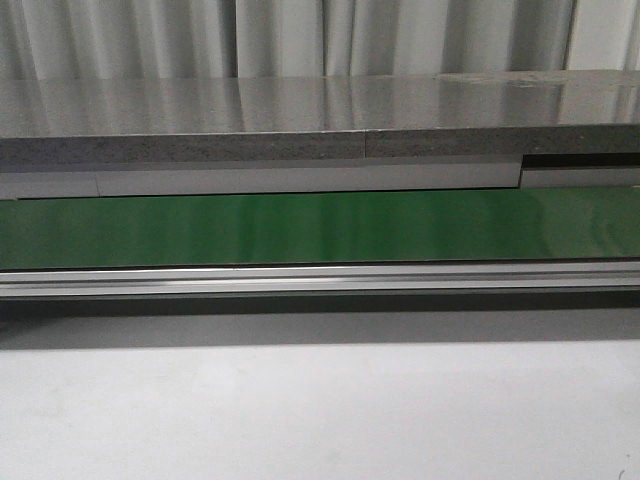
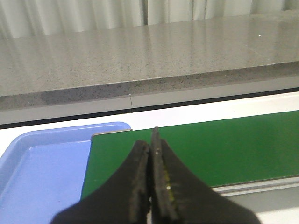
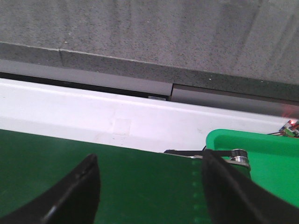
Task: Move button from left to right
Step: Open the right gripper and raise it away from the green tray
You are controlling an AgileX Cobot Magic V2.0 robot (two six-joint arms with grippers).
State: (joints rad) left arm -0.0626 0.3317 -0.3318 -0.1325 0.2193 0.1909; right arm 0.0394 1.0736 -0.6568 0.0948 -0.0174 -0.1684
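No arm is seen in the front view. Only one long green belt (image 1: 320,228), a silver rail (image 1: 320,278) in front of it, the white counter (image 1: 320,410) and a gray stone shelf (image 1: 300,115) behind are shown there.

One blue tray (image 2: 42,168) is shown only in the left wrist view, just beside the belt's end. The left claw (image 2: 152,140) is seen there with its two fingers pressed together, and nothing is held between them.

One green tray (image 3: 266,158) is shown only in the right wrist view, beside the belt's other end. The right claw (image 3: 149,172) is spread wide over the belt and is empty.

The button is not seen in any view.
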